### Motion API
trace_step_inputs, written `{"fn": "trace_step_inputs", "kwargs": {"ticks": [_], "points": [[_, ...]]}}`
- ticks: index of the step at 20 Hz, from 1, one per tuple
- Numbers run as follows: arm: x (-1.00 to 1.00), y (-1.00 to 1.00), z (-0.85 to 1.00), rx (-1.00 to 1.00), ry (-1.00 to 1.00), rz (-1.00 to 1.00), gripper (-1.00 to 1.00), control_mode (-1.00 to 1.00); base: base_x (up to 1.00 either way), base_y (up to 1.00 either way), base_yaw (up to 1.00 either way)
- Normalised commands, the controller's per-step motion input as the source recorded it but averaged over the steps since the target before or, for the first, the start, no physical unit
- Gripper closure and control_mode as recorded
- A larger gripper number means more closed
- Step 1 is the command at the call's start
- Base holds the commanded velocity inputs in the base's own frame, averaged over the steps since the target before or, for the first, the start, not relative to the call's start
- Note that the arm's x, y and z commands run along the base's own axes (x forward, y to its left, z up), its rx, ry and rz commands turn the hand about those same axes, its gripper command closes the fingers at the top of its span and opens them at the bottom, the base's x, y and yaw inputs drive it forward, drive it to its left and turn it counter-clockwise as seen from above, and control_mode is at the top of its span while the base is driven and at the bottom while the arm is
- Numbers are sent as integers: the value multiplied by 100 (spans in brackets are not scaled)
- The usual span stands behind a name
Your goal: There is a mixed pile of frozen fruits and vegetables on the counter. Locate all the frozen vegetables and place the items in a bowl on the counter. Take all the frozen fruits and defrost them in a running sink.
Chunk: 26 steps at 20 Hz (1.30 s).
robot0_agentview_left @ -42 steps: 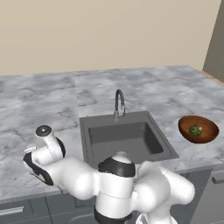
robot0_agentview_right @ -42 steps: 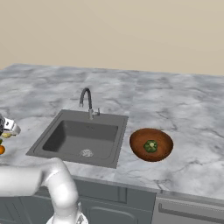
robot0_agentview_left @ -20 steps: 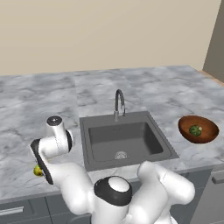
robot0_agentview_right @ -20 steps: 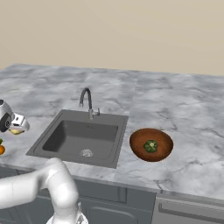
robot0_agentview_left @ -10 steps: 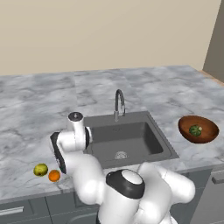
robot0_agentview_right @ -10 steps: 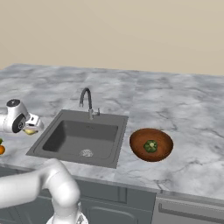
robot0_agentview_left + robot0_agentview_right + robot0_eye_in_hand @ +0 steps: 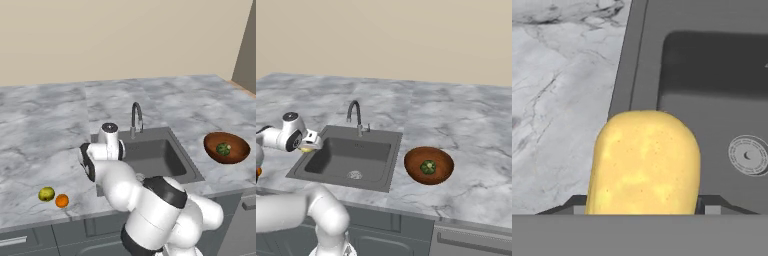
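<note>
Hand view: pincer (image 7: 643,207) grasps potato (image 7: 643,162); potato hides fingertips, over sink (image 7: 712,65) edge.

The grey-white marbled stone counter (image 7: 45,130) looks smooth with a faint sheen — veined like polished marble. The dark grey rectangular sink (image 7: 351,155) is matt; its curved grey metal faucet (image 7: 136,118) reads brushed. The pale yellow potato (image 7: 643,162) looks mottled, softly dimpled — dull.

I count 1 potato (image 7: 643,162), 1 broccoli floret (image 7: 223,148) in 1 bowl (image 7: 235,156) at the right, 1 green fruit (image 7: 46,193) and 1 orange (image 7: 62,200) near left, 1 sink (image 7: 160,161), 1 faucet (image 7: 136,118).
</note>
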Motion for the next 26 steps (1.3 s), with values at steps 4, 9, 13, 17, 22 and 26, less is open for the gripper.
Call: {"fn": "trace_step_inputs", "kwargs": {"ticks": [4, 9, 13, 17, 22, 26], "points": [[0, -71, 9, 0, 0, 0, 100, -100, 0, 0, 0], [0, -74, 7, 0, 0, 0, 100, -100, 0, 0, 0], [0, -71, 2, 0, 0, 0, 100, -100, 0, 0, 0], [0, -61, 10, 0, 0, 0, 100, -100, 0, 0, 0], [0, -56, 22, 0, 0, 0, 100, -100, 0, 0, 0], [0, -58, 26, 0, 0, 0, 100, -100, 0, 0, 0]]}}
